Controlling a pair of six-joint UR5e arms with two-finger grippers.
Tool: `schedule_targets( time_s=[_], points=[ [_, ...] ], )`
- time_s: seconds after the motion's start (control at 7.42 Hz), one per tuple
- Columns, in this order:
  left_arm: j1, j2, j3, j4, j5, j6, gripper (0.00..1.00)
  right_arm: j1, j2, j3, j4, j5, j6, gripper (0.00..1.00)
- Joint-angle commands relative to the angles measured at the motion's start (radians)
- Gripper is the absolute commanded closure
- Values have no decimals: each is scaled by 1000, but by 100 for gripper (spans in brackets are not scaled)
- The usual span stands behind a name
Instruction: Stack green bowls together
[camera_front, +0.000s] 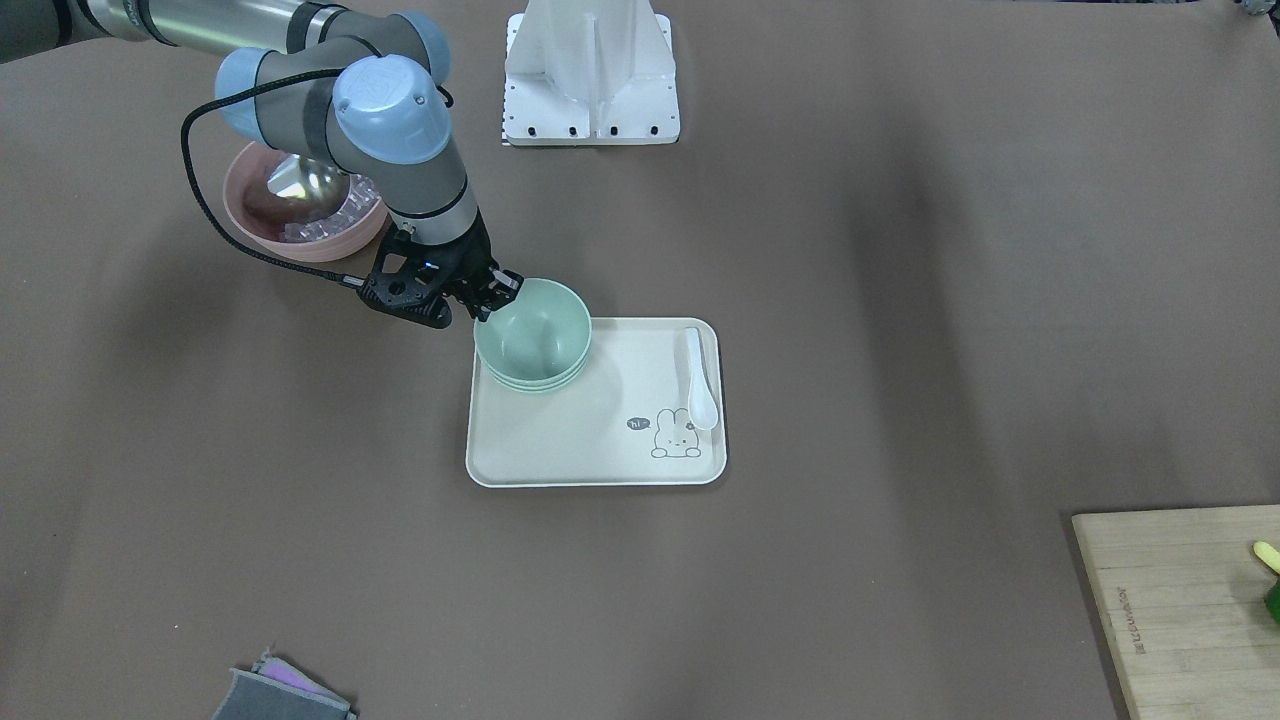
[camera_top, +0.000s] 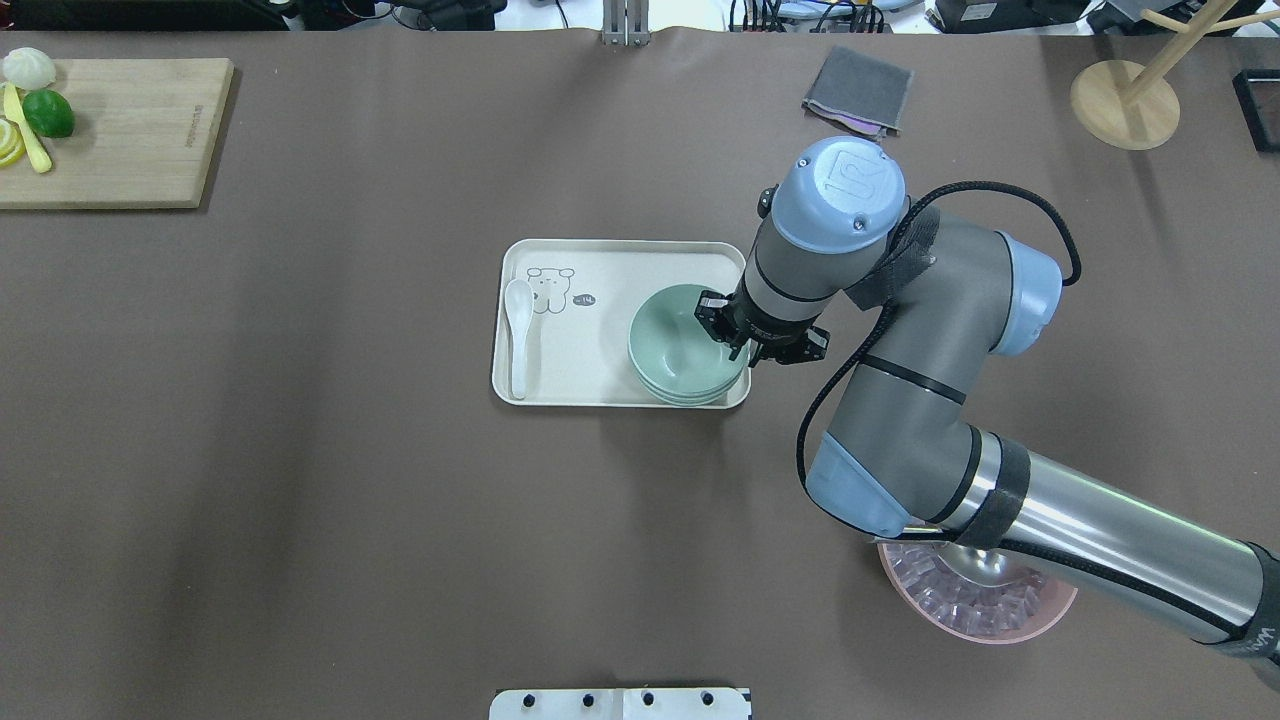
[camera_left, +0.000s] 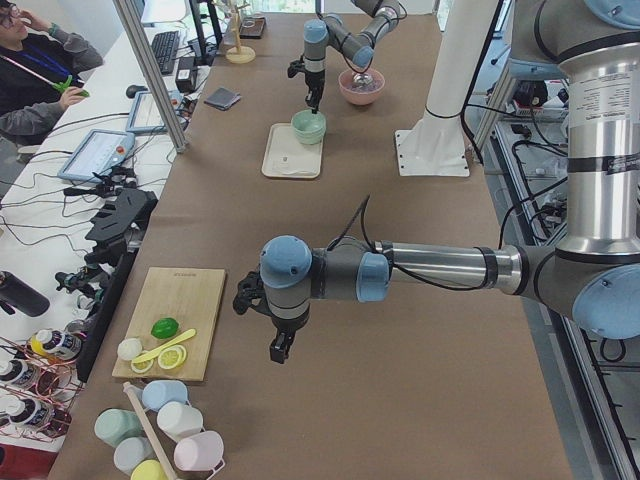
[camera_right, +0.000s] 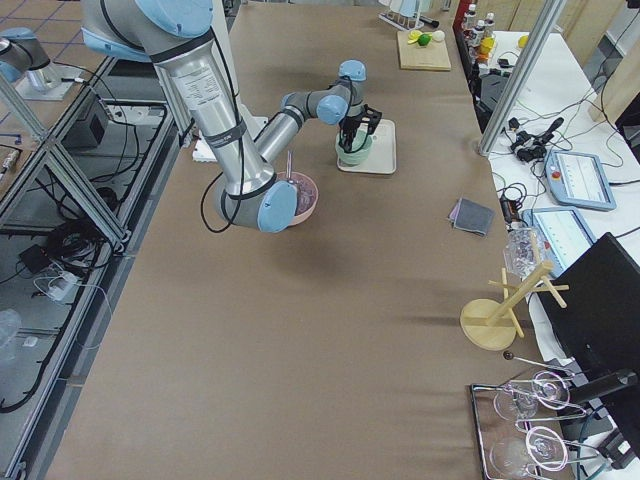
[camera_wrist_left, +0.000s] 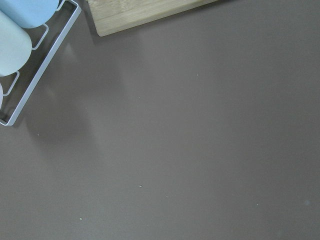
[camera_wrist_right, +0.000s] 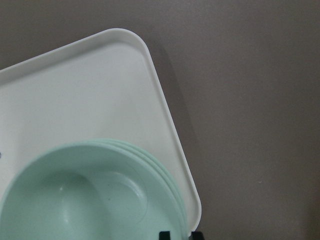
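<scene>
Pinching stacked green bowls (camera_front: 535, 335) on tray (camera_front: 580, 440), brown table (camera_front: 900, 350) — right end effector (camera_front: 495, 292), narrow; left end effector (camera_left: 280, 350) — spread indiscernible.

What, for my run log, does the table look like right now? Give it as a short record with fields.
green bowls: three, nested in one stack
stack location: on the tray, at the end away from the spoon
spoon: white, lying on the tray, apart from the bowls
pink bowl: off the tray, partly hidden by the right arm
right gripper: at the top bowl's rim; nearly shut
left gripper: far from the tray, over bare table; state unclear
stacking: looks done
</scene>
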Motion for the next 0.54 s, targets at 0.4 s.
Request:
schedule_targets(
  time_s=[0.4],
  points=[
    [0, -2, -9, -2, 0, -157, 1, 201, -8, 14, -95, 107, -304, 0]
  ],
)
